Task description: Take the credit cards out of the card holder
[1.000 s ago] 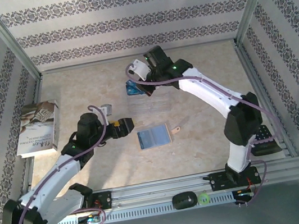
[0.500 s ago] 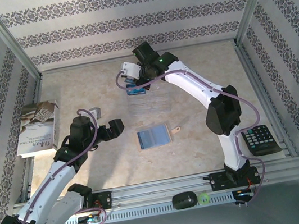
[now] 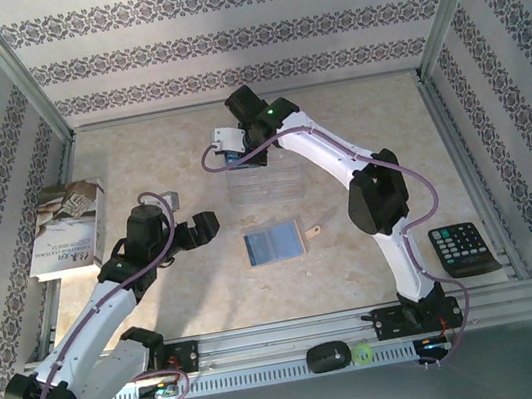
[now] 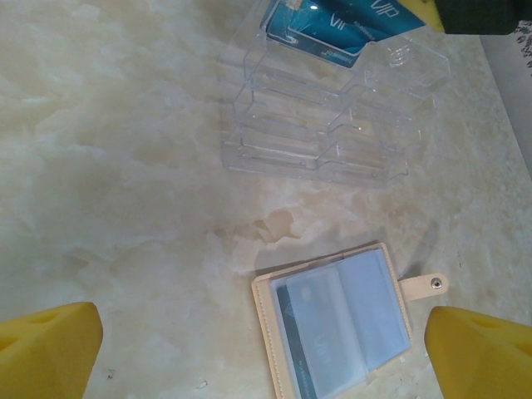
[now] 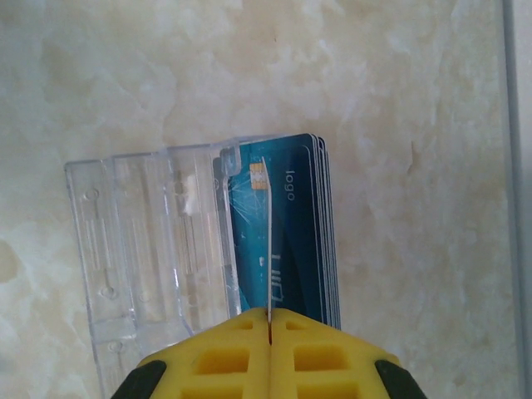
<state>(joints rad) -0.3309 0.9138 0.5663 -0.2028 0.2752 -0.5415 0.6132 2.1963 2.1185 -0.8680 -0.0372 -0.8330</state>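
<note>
Reaching to the far middle of the pale marbled table point(image 3: 138, 159), the right gripper point(image 5: 269, 320) has its yellow fingers pressed together on a thin card point(image 5: 268, 241), seen edge-on from the wrist camera. That card stands above the end slot of a clear plastic tray point(image 5: 133, 249), just beside a stack of blue credit cards point(image 5: 299, 224) standing in the slot; whether it touches them cannot be told. The left gripper point(image 3: 205, 226) hangs over the table nearer the arm bases, holding nothing, with its yellow fingertips point(image 4: 50, 349) spread wide apart. Between the fingertips, in the left wrist view, the tan card holder point(image 4: 332, 332) lies open and flat on the table, pale blue-grey lining upward, its small tab strap point(image 4: 424, 285) pointing away from the fold. A dark card point(image 4: 303, 320) shows through the lining. The holder lies near the tray but apart from it. A book point(image 3: 66, 229) rests at the left edge and a black keypad point(image 3: 466, 249) at the right
</note>
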